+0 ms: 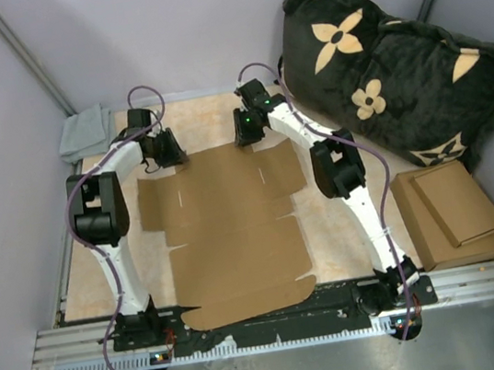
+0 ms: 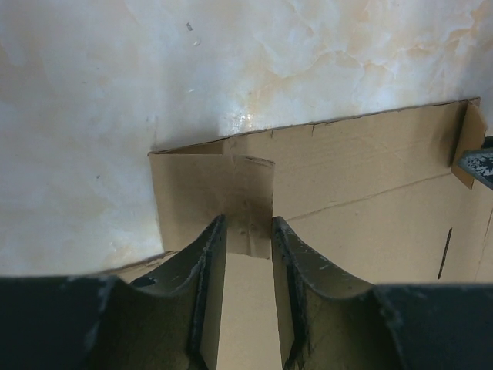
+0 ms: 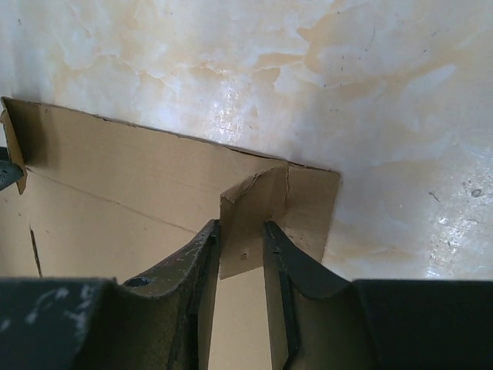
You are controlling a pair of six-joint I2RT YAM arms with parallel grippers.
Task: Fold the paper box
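The paper box (image 1: 231,234) lies as a flat brown die-cut sheet on the marble tabletop between the arms. My left gripper (image 1: 171,154) is at the sheet's far left corner. In the left wrist view my left gripper (image 2: 248,223) has its jaws narrowly apart, not yet closed on a small raised corner flap (image 2: 248,193). My right gripper (image 1: 247,134) is at the far edge, right of centre. In the right wrist view my right gripper (image 3: 241,227) has its jaws still open around a bent-up flap (image 3: 250,208). The rest of the sheet (image 3: 115,177) stays flat.
A black cushion with tan flowers (image 1: 397,69) leans at the back right. Stacked thicker cardboard pieces (image 1: 451,210) lie at the right. A grey cloth (image 1: 86,133) sits at the back left corner. Walls close in the table on three sides.
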